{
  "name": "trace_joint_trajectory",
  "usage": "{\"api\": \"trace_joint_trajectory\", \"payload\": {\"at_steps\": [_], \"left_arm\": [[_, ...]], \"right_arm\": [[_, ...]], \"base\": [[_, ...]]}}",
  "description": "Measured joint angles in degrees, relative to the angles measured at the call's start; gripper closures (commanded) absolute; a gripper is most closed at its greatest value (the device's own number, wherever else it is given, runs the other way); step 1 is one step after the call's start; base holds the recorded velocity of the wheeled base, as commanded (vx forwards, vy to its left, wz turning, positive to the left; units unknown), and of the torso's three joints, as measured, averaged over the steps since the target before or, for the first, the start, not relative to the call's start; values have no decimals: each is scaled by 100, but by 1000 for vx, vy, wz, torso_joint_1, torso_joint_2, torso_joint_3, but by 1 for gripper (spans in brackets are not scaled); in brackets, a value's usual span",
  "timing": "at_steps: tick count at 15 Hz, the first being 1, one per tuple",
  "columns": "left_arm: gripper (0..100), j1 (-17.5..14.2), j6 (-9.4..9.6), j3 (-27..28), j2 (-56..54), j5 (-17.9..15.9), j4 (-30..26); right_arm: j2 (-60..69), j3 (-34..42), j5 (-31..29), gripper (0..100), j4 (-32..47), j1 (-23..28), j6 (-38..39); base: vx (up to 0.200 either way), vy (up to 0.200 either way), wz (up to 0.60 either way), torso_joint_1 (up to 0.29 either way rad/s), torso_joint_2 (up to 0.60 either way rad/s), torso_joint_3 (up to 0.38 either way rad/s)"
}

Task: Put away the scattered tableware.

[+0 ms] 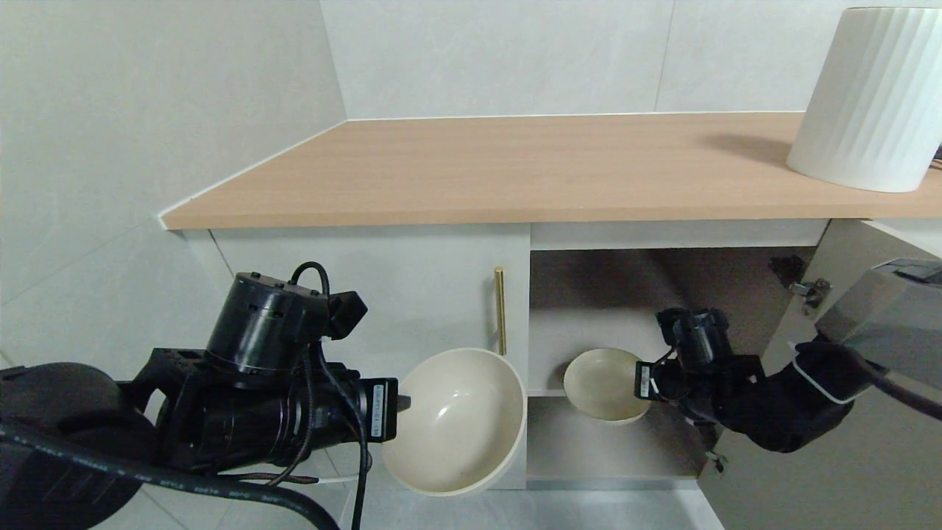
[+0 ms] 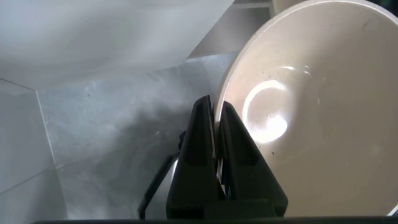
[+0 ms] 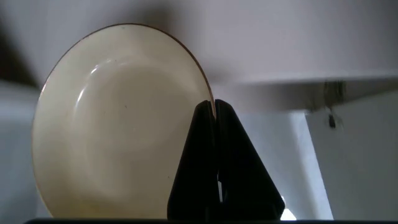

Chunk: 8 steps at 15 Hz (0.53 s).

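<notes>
The right gripper (image 1: 642, 383), clamped on the small bowl (image 1: 600, 383) by its rim, is holding it inside the open cabinet (image 1: 589, 294), so lowering and releasing it is probably coming next, while the left gripper (image 1: 401, 403) is pinching the large bowl (image 1: 460, 423) by its rim before the closed door (image 1: 412, 294).

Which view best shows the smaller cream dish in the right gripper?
The right wrist view: the smaller cream dish faces the camera close up, rim clamped in the right gripper. The head view shows it farther off, at the open white cabinet.
</notes>
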<state>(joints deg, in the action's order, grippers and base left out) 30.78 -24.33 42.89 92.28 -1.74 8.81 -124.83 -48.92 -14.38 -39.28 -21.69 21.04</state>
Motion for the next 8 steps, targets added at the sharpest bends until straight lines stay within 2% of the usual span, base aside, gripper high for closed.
{"api": "trace_joint_trajectory", "payload": {"at_steps": [2,8], "left_arm": [[100,4,0,0,27,7,2],[100,20,2,0,60,9,2]], "right_arm": [[-352,-24,-34,100,-378,69,85],[-1062,-651,-55,100,-424,315,316]], "base": [[0,0,0,0,0,0],[0,0,0,0,0,0]]}}
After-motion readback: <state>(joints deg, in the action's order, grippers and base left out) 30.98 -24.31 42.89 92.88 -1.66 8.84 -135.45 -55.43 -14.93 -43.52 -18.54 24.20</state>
